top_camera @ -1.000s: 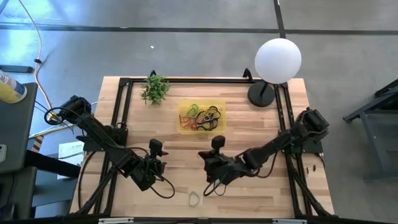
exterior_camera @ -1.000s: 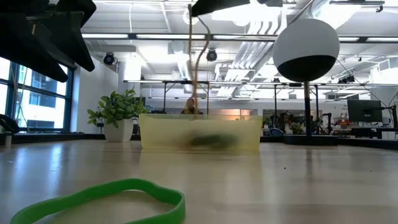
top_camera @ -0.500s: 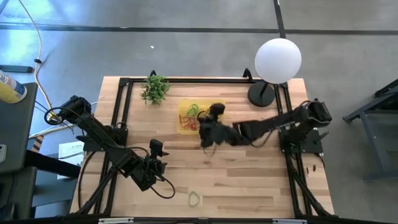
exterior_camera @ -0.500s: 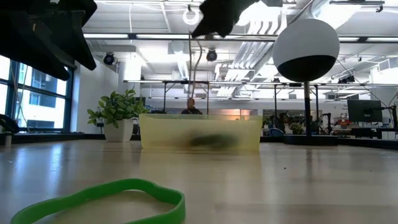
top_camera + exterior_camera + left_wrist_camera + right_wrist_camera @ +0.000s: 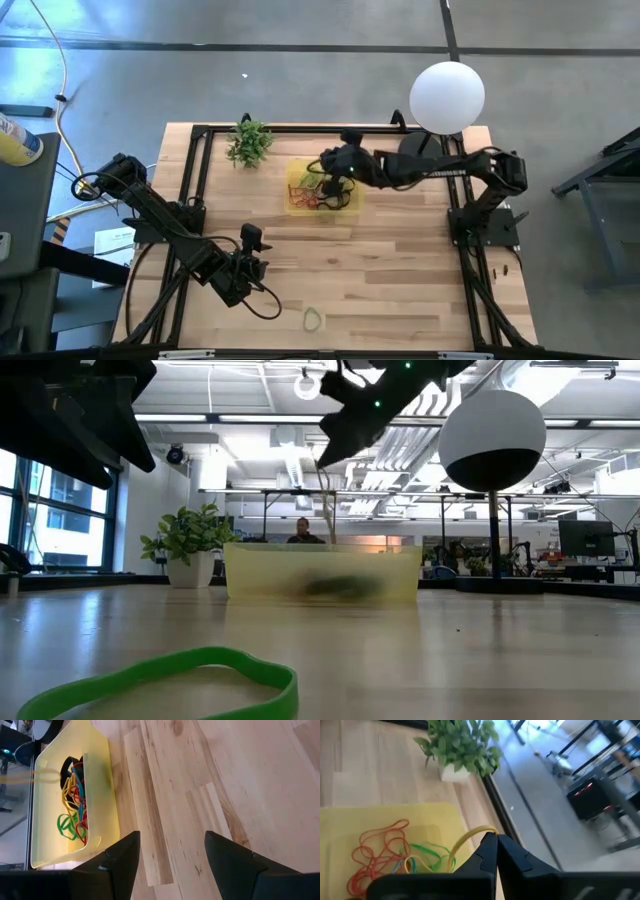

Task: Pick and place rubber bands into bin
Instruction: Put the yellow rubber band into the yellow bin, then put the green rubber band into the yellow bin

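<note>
The bin (image 5: 291, 190), a shallow yellow tray at the table's far middle, holds several rubber bands (image 5: 74, 795) in red, green, yellow and black. My right gripper (image 5: 335, 165) is above the bin, shut on a yellow rubber band (image 5: 462, 842). In the low view this gripper (image 5: 345, 430) stands high over the bin's wall (image 5: 320, 575). A green rubber band (image 5: 313, 319) lies flat on the table near its front edge, large in the low view (image 5: 170, 678). My left gripper (image 5: 170, 865) waits open at the near left, holding nothing. My right gripper pinches the yellow rubber band at its upper bend (image 5: 481, 831) between the two shut fingertips. The fingers slant down from the table's right side. The band curves away below them, slack and clear of the table, above the bin's contents (image 5: 380, 845).
A small green plant (image 5: 249, 143) stands left of the bin at the far edge. A lamp with a white globe (image 5: 447, 97) is at the far right. Black frame rails (image 5: 195, 180) run along the table's sides. Bare wood lies between the bin and the green band.
My right gripper has swung from the near middle of the table toward the far edge and now stands over the bin, rolling a little on the way. It stayed shut, and the yellow band travelled with it, hanging below.
</note>
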Tool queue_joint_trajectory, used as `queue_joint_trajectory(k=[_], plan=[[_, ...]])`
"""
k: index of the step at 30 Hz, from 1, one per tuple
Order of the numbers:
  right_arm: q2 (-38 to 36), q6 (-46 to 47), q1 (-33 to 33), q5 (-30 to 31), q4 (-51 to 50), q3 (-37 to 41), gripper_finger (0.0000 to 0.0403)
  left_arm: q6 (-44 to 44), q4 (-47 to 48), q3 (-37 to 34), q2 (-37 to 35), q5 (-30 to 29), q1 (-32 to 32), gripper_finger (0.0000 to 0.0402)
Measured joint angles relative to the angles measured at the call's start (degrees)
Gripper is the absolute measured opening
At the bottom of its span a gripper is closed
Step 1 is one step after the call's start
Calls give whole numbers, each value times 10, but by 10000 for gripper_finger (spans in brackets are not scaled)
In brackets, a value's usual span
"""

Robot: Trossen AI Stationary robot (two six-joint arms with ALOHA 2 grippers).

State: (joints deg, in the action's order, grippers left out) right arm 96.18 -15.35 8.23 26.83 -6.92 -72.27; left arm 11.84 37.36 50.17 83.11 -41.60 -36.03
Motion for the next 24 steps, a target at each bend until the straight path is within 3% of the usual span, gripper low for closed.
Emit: queue_joint_trajectory(k=[10,24], plan=[[3,62,42,-52,-121,0,0,4,-2,0,0,0,0,211],[64,124,53,-95,-132,0,5,5,-14,0,0,3,0,211]])
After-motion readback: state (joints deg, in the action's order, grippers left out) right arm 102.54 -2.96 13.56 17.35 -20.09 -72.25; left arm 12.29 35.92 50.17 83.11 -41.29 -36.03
